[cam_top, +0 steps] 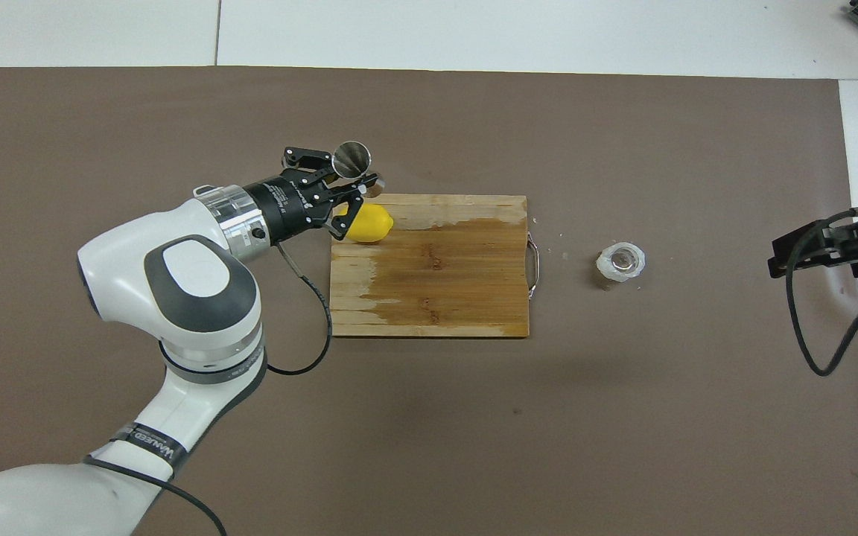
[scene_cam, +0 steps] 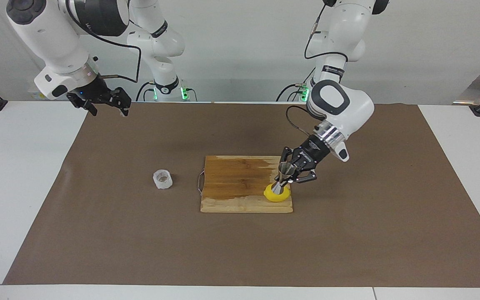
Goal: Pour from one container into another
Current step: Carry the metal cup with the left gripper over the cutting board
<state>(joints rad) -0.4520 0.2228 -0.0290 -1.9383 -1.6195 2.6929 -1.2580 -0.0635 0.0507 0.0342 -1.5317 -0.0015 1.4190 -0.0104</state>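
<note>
Jigger [scene_cam: 282,180] first: my left gripper [scene_cam: 291,174] is clamped on the silvery hourglass piece at its narrow waist and carries it in the air, tilted, over the corner of the wooden cutting board [scene_cam: 240,196] where the lemon [scene_cam: 274,196] lies. In the facing view its lower cone overlaps the top of the lemon; I cannot tell whether the two touch. From overhead the jigger [cam_top: 353,162] shows its open upper mouth past the board's edge farther from me, with my left gripper [cam_top: 345,187] beside the lemon [cam_top: 369,224].

The lemon rests on the cutting board [cam_top: 444,298], at the corner toward my left arm's end and away from the robots. The board lies mid-table on the brown mat [scene_cam: 348,241], its wire handle [scene_cam: 199,183] pointing toward my right arm's end.

The glass cup [scene_cam: 162,179], squat with frosty faceted walls, stands upright on the mat just past that handle, apart from the board. Overhead, the cup [cam_top: 621,261] shows a round clear opening.

My right gripper [scene_cam: 113,101] waits in the air over the mat's edge at its own end of the table, holding nothing; its fingers stand wide open.
</note>
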